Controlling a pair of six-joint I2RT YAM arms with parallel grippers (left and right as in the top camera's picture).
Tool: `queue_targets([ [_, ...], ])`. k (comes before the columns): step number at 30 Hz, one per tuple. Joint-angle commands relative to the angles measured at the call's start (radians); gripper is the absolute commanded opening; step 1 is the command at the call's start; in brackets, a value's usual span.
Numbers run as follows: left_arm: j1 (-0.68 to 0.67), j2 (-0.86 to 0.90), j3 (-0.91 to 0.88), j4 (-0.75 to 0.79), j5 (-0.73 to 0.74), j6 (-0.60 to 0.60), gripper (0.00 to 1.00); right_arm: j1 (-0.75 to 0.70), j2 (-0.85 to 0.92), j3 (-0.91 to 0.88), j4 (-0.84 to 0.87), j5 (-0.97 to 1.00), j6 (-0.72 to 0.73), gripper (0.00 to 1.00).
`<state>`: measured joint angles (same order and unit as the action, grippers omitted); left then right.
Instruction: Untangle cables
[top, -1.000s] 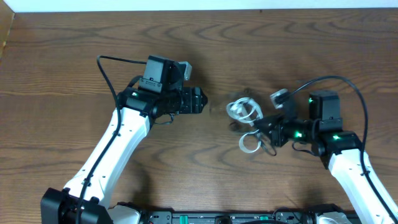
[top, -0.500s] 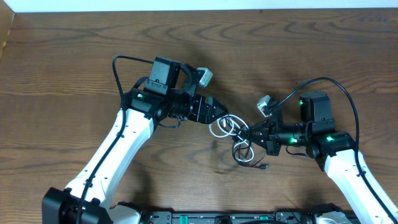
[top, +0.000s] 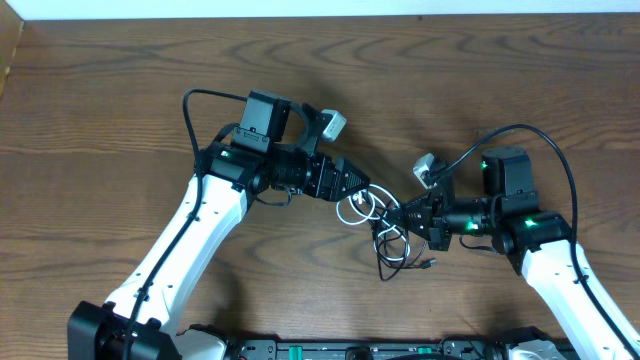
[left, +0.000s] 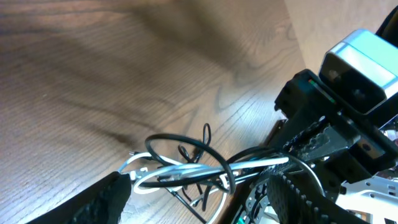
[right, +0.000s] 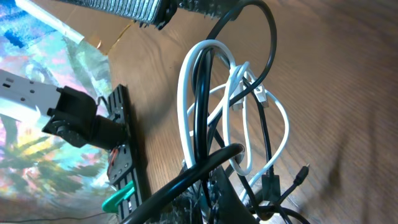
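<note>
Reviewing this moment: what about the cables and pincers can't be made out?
Overhead: crossings of white cable and black cable too small to trace.
Right wrist: right pincer tips buried under loops, cropped by the bottom edge; which cable it pinches is unclear.
Left wrist: bottom edge crops left pincer; contact with cables unclear.

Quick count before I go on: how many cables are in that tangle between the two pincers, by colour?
White cable: 1
Black cable: 1
Total cables: 2
</note>
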<state>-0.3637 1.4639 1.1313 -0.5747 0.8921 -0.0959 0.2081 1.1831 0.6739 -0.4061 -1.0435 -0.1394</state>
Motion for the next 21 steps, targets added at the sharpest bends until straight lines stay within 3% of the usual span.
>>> queue_targets([
  [1, -0.003, -0.014, -0.002, 0.031, 0.060, -0.001, 0.73, 0.003, 0.001, -0.001, 0.003, -0.066, -0.016, 0.01],
  [6, -0.003, -0.013, -0.002, 0.072, 0.063, -0.060, 0.60, 0.003, 0.001, -0.001, 0.006, -0.075, -0.016, 0.01],
  [14, -0.016, 0.009, -0.002, 0.067, 0.031, -0.117, 0.51, 0.003, 0.001, -0.001, 0.014, -0.100, -0.027, 0.01],
  [21, -0.063, 0.036, -0.002, 0.068, -0.087, -0.438, 0.49, 0.003, 0.001, -0.001, 0.014, -0.100, -0.027, 0.01],
])
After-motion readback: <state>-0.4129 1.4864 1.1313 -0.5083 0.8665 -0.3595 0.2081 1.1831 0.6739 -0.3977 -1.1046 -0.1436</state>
